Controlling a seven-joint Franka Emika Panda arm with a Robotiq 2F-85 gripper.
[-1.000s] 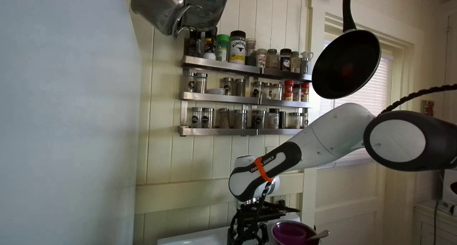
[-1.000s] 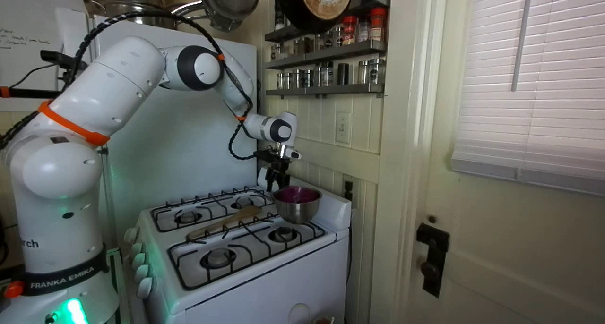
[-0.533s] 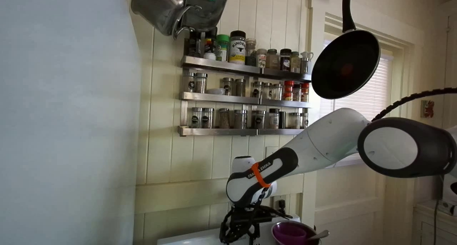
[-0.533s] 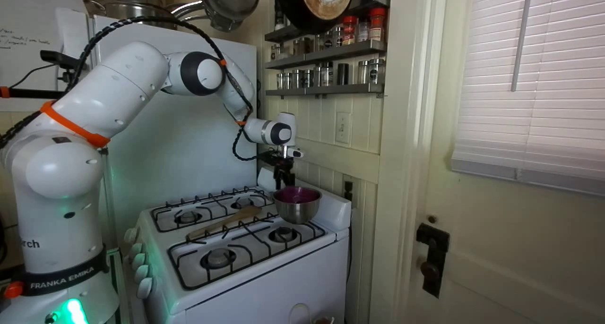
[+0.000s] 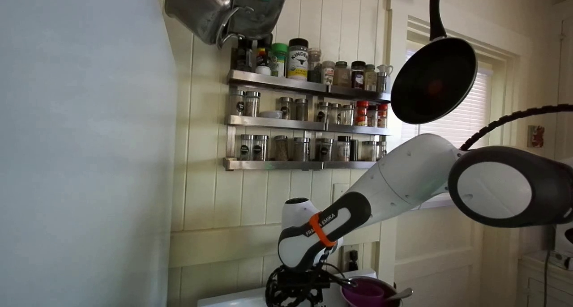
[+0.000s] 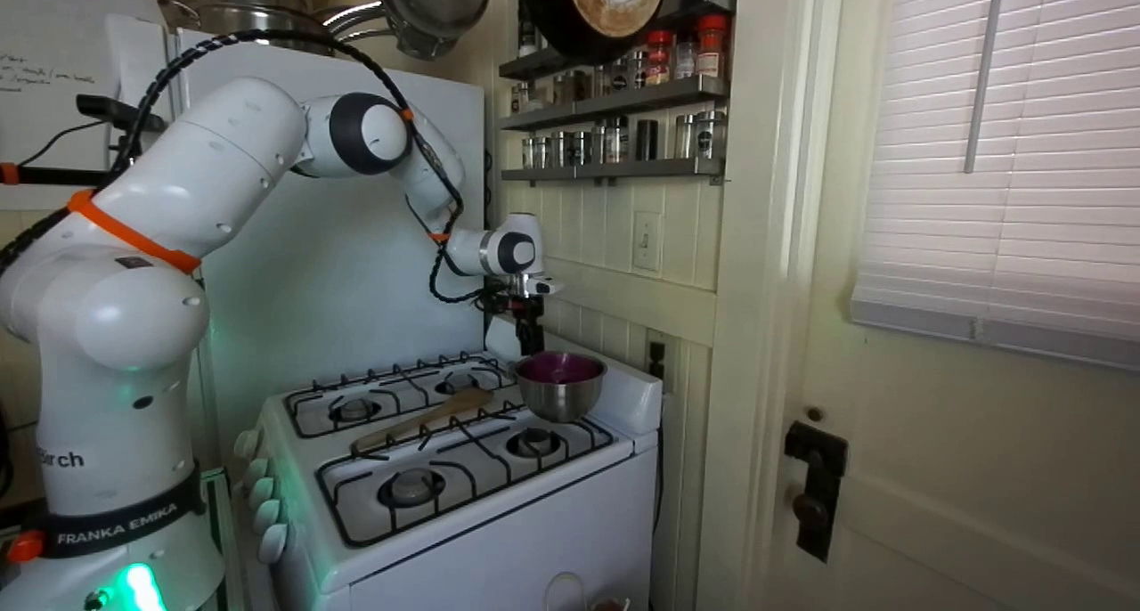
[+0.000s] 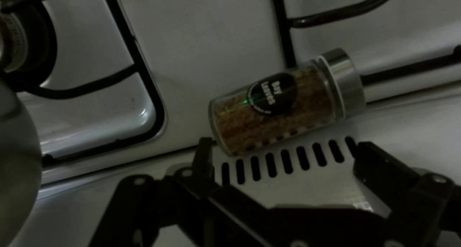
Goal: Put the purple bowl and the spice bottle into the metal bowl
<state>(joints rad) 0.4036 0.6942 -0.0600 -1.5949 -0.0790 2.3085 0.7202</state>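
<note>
The spice bottle [image 7: 273, 103], a glass jar with brown contents, a "Bay Leaves" label and a steel lid, lies on its side at the stove's back edge in the wrist view. It is out of sight in both exterior views. My gripper [image 7: 283, 149] is open and empty, its fingers apart below the bottle in the picture. In an exterior view the gripper [image 6: 532, 337] hangs just behind the metal bowl [image 6: 559, 403]. The purple bowl [image 6: 559, 367] sits inside the metal bowl, and also shows in an exterior view [image 5: 365, 293]. The metal bowl's side [image 7: 16, 167] fills the wrist view's left edge.
A metal spoon handle [image 5: 400, 294] sticks out over the metal bowl's rim. A wooden spoon [image 6: 427, 419] lies across the stove grates [image 6: 445, 468]. The stove's backguard [image 6: 628, 397] and the wall stand close behind the gripper. A frying pan [image 5: 434, 81] hangs above.
My gripper has turned about its upright axis. It has moved left and a little lower in an exterior view. The metal bowl and the purple bowl have stayed in place.
</note>
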